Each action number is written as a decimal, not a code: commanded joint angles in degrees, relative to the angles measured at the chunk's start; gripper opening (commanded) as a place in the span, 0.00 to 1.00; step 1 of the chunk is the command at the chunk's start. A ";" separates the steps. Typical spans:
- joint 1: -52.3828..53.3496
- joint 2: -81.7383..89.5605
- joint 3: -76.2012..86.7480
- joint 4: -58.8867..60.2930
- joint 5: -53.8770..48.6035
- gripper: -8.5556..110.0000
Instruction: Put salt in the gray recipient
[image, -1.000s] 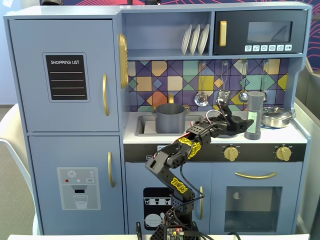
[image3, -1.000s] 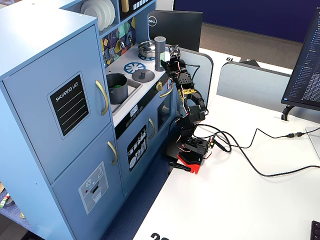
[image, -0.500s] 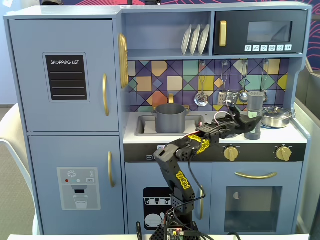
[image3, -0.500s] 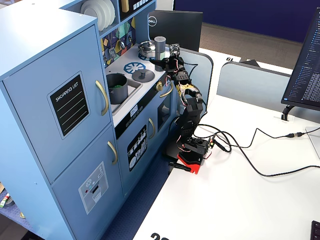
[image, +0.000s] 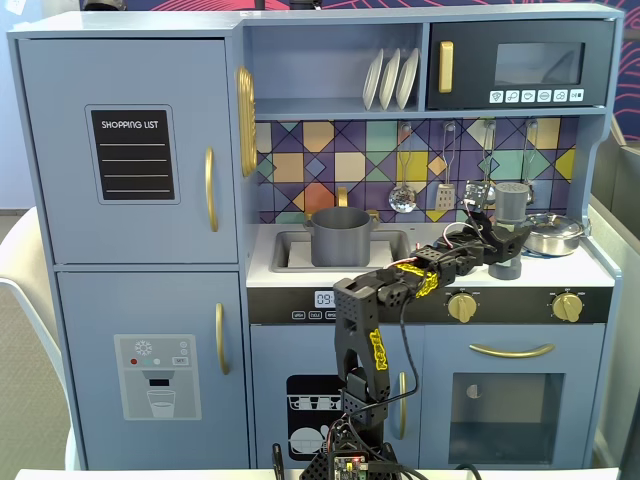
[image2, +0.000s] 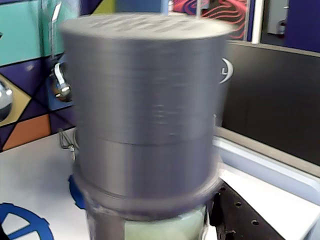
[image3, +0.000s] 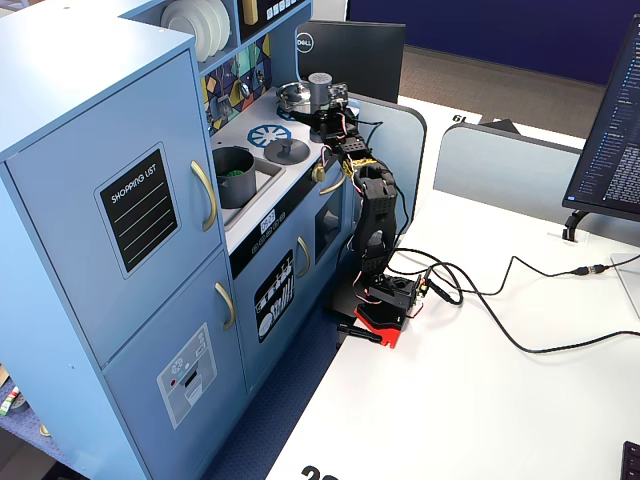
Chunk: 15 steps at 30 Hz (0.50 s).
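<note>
Reaching further right than a second earlier, with the pincer (image: 503, 240) now up against the salt (image: 510, 228) at the right of the play kitchen's table (image: 395, 272), where before it had hung short of the shaker. Stretched out nearly level across the stove knobs in a fixed view, forearm low, elbow pushed forward since the previous second. Filled across the middle in the wrist view by the salt (image2: 145, 125), its gray cap blurred and a strip of pale green label showing at the bottom. Fingers set to either side of the shaker, dark against its lower body; whether already clamped or only bracketing it, cannot tell. Shaker upright, standing where it stood, just left of the shiny steel pan (image: 553, 234). Gray recipient (image: 340, 237) untouched in the sink at mid frame, well apart from the salt. Judged as approach finished and grasp about due, lift and carry leftward not yet begun.
</note>
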 joint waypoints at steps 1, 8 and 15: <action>-0.62 -2.37 -8.26 -2.11 -0.70 0.55; -0.79 -7.65 -14.33 -2.64 -0.97 0.50; -2.02 -7.29 -15.82 -0.97 -5.98 0.07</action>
